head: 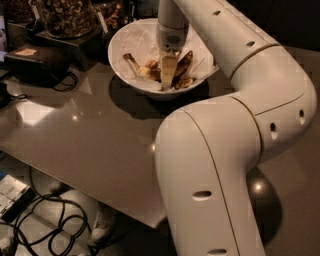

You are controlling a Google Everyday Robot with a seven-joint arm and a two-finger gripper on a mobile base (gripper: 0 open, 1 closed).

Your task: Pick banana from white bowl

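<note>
The white bowl (125, 70), lined with crumpled white paper, stands at the back of the grey table. In it lies the banana (142, 69), yellow blotched with brown, with its thin stem pointing left. A dark brown length (183, 65) lies to the right of the gripper; I cannot tell whether it is part of the same banana. My gripper (167, 70) reaches straight down into the middle of the bowl, right at the banana, and hides its middle part.
A glass jar of nuts (65, 15) stands on a dark stand at the back left. A black box (35, 59) with a cable sits left of the bowl. My arm's large white links (225, 165) fill the right foreground. Cables (45, 220) lie on the floor beyond the table's front edge.
</note>
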